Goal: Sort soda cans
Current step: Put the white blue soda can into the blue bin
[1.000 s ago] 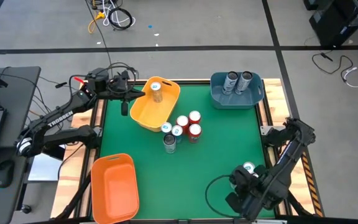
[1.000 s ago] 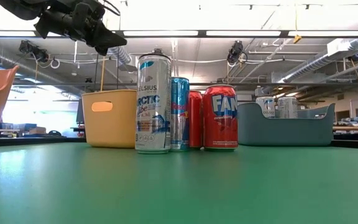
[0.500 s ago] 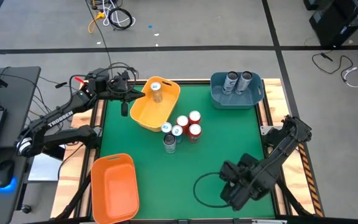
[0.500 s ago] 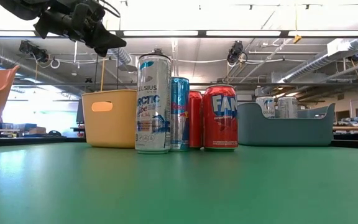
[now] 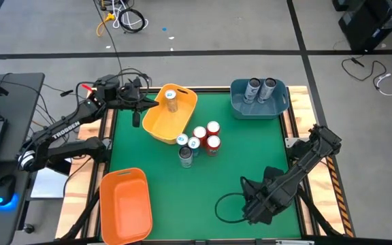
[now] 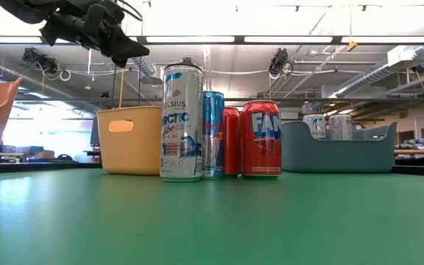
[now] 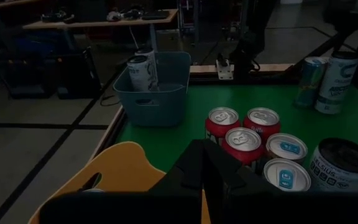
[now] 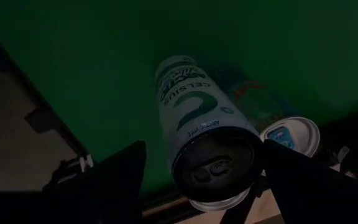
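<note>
Several soda cans (image 5: 196, 139) stand in a cluster at mid-table, red, teal-topped and one tall silver one (image 6: 182, 121). One can (image 5: 171, 99) stands in the yellow bin (image 5: 156, 124), and two (image 5: 261, 87) in the blue bin (image 5: 278, 109). My right gripper (image 5: 250, 206) is at the near right, open and pointing down. Its fingers stand on either side of an upright white Celsius can (image 8: 194, 106), with a teal-topped can (image 8: 291, 135) beside it. I cannot tell whether they touch it. My left gripper (image 5: 141, 103) hangs shut by the yellow bin's far left side.
An empty orange bin (image 5: 124, 204) lies at the near left corner. The right arm's cable (image 5: 226, 204) loops on the green mat near the front edge. Bare mat (image 5: 250, 150) lies between the cluster and the right arm.
My right arm has turned its gripper but barely shifted it across the table. The can top that showed beside its gripper a second ago is now hidden beneath the arm in the high view.
</note>
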You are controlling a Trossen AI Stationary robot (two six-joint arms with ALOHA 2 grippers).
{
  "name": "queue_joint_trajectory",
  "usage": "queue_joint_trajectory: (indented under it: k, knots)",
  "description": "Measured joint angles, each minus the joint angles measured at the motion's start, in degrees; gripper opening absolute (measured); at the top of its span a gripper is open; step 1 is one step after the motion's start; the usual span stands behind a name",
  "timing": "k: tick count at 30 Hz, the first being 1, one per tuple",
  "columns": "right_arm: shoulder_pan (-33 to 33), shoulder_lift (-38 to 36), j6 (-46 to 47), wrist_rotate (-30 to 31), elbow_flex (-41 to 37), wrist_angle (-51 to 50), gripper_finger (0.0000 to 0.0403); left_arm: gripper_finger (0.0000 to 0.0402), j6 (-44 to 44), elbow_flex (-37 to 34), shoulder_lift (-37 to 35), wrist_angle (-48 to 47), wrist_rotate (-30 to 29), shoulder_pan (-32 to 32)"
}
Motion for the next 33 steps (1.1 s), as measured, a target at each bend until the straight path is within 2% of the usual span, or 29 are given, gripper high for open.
queue_joint_trajectory:
  k: [17,26,33]
  knots:
    - [-0.26,0.17,0.72,2.35,0.26,0.89,0.0345,0.0005,-0.42,-0.02,0.0,-0.51,0.01,0.0]
    - [-0.23,0.33,3.65,-0.92,1.51,1.21,0.0348,0.0005,-0.44,-0.02,0.0,-0.63,0.01,0.0]
    - [-0.1,0.33,3.84,-0.95,1.51,1.0,0.0348,0.0005,-0.45,-0.02,0.0,-0.63,0.01,0.0]
